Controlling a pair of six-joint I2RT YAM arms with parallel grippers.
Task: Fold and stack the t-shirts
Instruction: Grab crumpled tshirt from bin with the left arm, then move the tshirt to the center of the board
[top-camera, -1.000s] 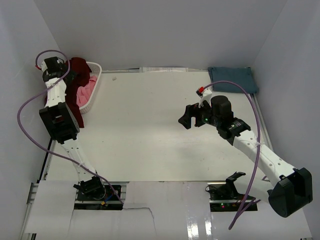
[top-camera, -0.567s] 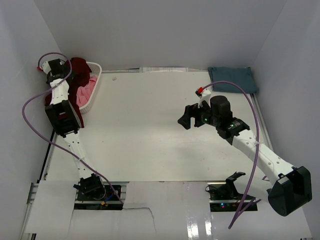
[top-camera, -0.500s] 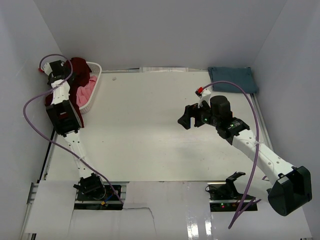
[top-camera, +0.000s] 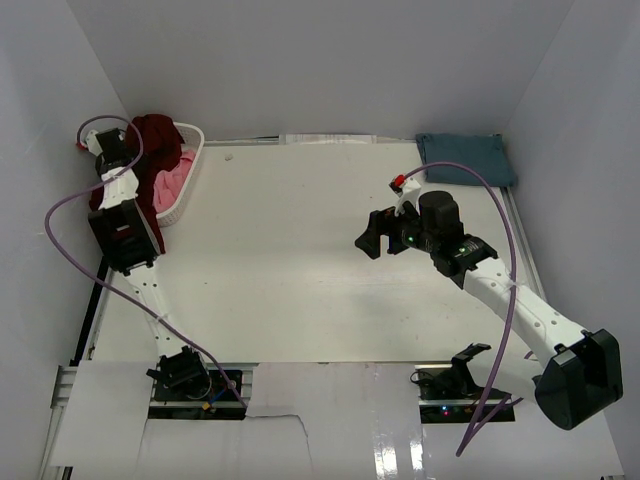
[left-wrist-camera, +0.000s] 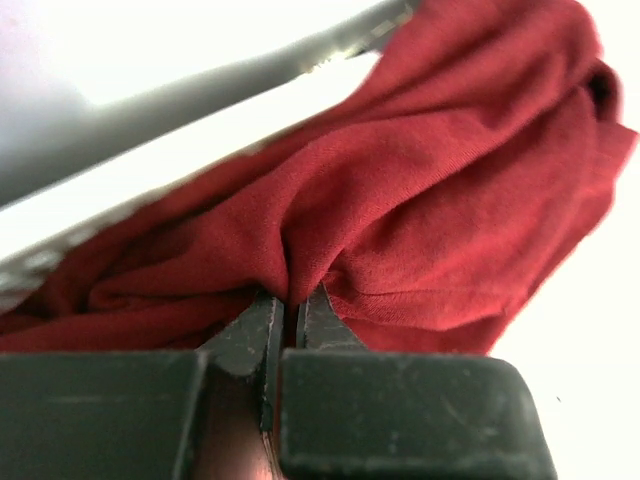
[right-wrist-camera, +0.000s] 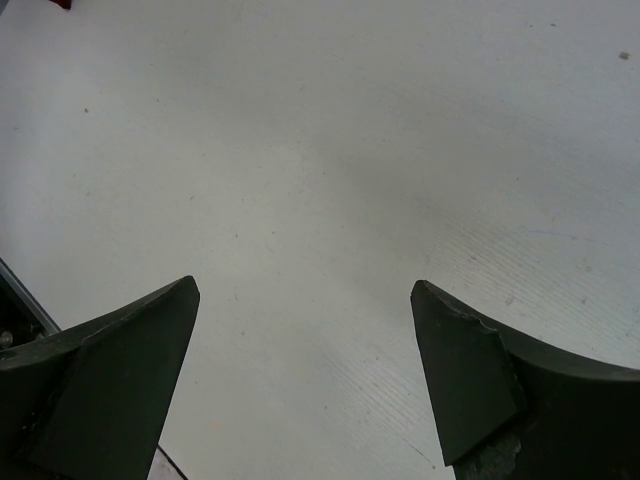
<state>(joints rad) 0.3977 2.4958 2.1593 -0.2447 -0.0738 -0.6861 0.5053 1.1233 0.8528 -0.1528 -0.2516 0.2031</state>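
Maroon t-shirt (top-camera: 160, 138) is heaped in the far left corner of the tabletop (top-camera: 300, 270). It is piled over the far end of a white basket (top-camera: 193, 150) and spills over the basket's left rim. A pink t-shirt (top-camera: 176, 183) lies inside the basket, touching the maroon one and perhaps partly under it.

Your left gripper (left-wrist-camera: 292, 305) is at that heap, its fingers pressed together on a small raised fold of the maroon t-shirt. The wrist view shows cloth bunched right at the tips and nothing else between them.

That pinch looks thin. If you lift fast, the fold could slide out and the shirt could drop back. The shirt is large and draped over the rim, so a pull toward the middle could catch there and drag or tip the light basket. It could also carry the pink t-shirt out with it. You cannot tell from these views whether the two shirts are tangled.

Your right gripper (top-camera: 372, 238) hovers over open tabletop, right of centre, with its fingers wide apart and holding nothing. It is well apart from the heap, so from there it cannot steady the basket.

In the far right corner a blue t-shirt (top-camera: 465, 158) lies as a neat flat rectangle, touching no other shirt. A wide swing of the right arm could brush it and spoil its shape.
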